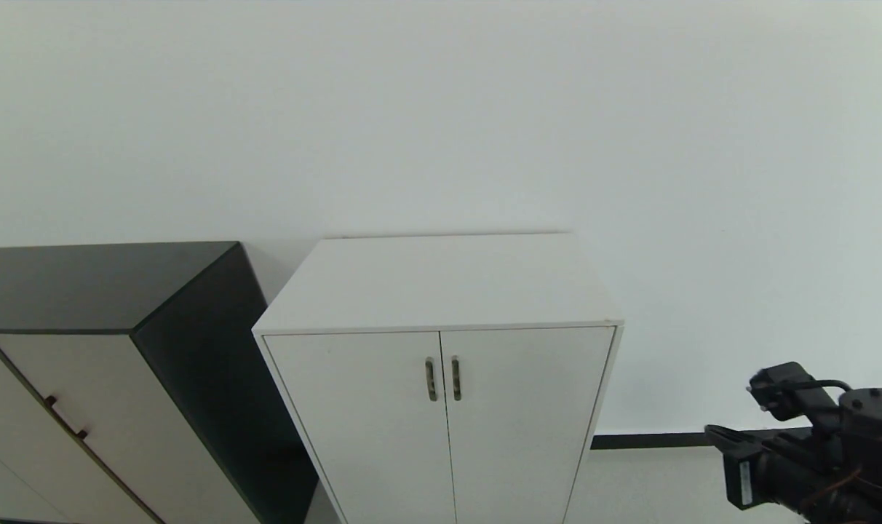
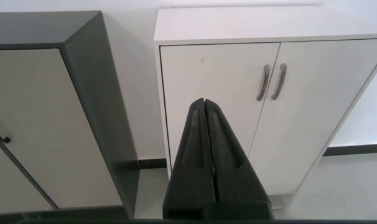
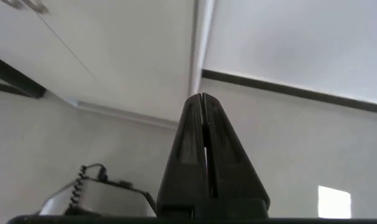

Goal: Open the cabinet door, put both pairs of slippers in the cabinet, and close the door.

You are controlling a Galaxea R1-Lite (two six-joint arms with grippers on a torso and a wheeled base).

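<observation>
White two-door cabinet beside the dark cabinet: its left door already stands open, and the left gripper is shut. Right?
Not quite: in the head view the left door of the white two-door cabinet is shut, like the right one. The left gripper is shut.

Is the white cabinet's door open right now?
No, both doors of the white cabinet lie flush and shut, their handles side by side.

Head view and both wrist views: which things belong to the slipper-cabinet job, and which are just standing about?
Belongs to the job:
white cabinet, both doors closed
left door handle
right door handle
left gripper, shut
right gripper, shut

Just standing about:
dark cabinet with pale doors, beside the white one
black baseboard
</observation>
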